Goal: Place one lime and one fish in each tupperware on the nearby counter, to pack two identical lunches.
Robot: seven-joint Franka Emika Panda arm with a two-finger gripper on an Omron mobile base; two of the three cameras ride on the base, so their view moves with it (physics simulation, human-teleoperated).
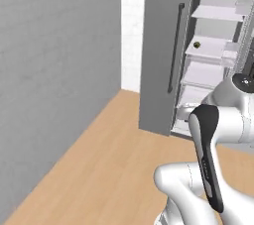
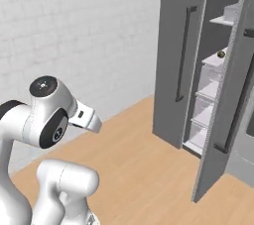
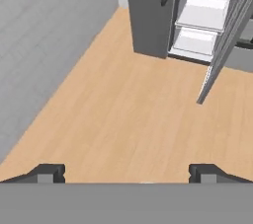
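Our fingers (image 3: 126, 173) sit spread and empty at the bottom of the hand view, above bare wooden floor (image 3: 123, 119). We judge we are fetching: a small round thing (image 1: 197, 45), maybe the lime, lies on a fridge shelf (image 1: 208, 48) at upper right. Next we must approach. Only base views show it.

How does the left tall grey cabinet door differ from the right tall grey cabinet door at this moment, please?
The left tall grey cabinet door stands flat against the unit and looks shut; the right tall grey cabinet door is swung out over the wooden floor. The left one shows its broad front, the right one mostly its narrow edge. The white shelves show between them. Both are the same grey, and each has a long dark vertical bar handle.
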